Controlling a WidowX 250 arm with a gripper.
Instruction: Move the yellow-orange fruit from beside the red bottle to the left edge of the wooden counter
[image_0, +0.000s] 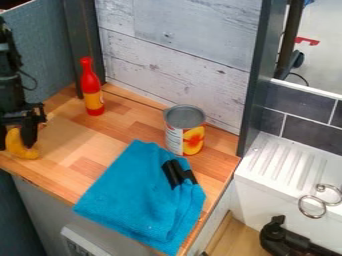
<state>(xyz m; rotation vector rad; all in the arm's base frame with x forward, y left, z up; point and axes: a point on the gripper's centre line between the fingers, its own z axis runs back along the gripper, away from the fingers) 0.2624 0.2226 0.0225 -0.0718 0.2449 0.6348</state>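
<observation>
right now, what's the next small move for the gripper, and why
Probably a slight test lift straight up: the gripper is down at the yellow banana, and whether it has a firm hold can't be told from here.

The black robot arm (9, 65) is at the left edge, cut off by it. Its black gripper (15, 134) hangs at the bottom, pointing down. A thin wire (31, 79) bends out beside the arm.

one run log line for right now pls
hand: at yellow banana, counter's left side | red bottle: upright | can: upright behind blue cloth | black strips: on cloth
</observation>
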